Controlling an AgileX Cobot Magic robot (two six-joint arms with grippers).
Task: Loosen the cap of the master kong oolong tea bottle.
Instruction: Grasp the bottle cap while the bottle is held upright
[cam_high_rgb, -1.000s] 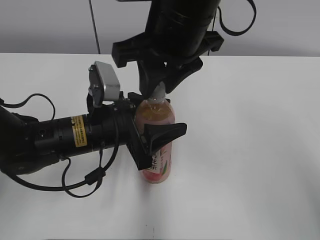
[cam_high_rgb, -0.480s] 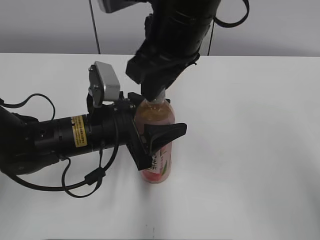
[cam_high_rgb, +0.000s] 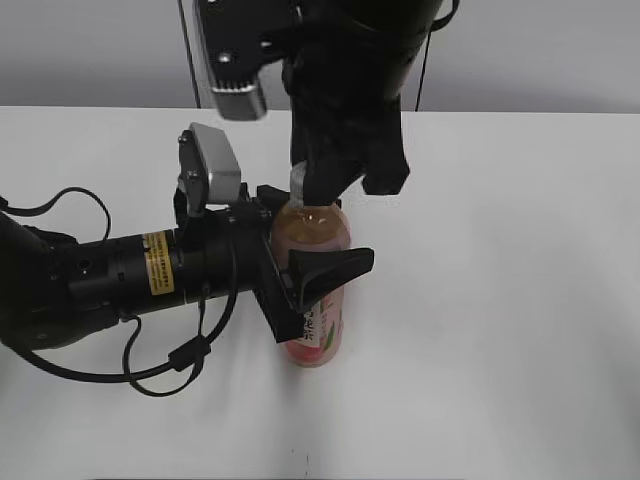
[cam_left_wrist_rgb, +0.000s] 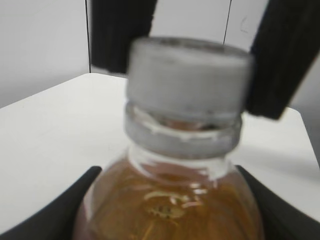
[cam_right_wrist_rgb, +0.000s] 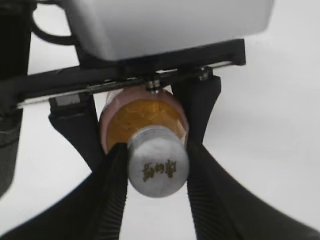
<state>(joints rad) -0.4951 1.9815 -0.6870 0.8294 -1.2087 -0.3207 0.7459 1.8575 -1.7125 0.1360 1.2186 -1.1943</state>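
Observation:
The master kong oolong tea bottle (cam_high_rgb: 318, 290) stands upright on the white table, amber tea above a pink label. My left gripper (cam_high_rgb: 305, 275) is shut on the bottle's body from the left; its fingers show at both sides of the bottle's shoulder (cam_left_wrist_rgb: 167, 205) in the left wrist view. My right gripper (cam_high_rgb: 322, 180) comes down from above and is shut on the white cap (cam_right_wrist_rgb: 157, 167), one finger on each side. In the left wrist view the cap (cam_left_wrist_rgb: 187, 80) sits between the right gripper's dark fingers. In the exterior view the cap is mostly hidden.
The white table (cam_high_rgb: 500, 300) spreads around the bottle, with a grey wall behind. My left arm (cam_high_rgb: 110, 275) lies across the table's left side with its cables. My right arm's wrist camera (cam_high_rgb: 232, 50) hangs above the bottle.
My right gripper has turned about the bottle's neck over the last second, bringing its wrist camera round to the left. The bottle and my left gripper have stayed in place.

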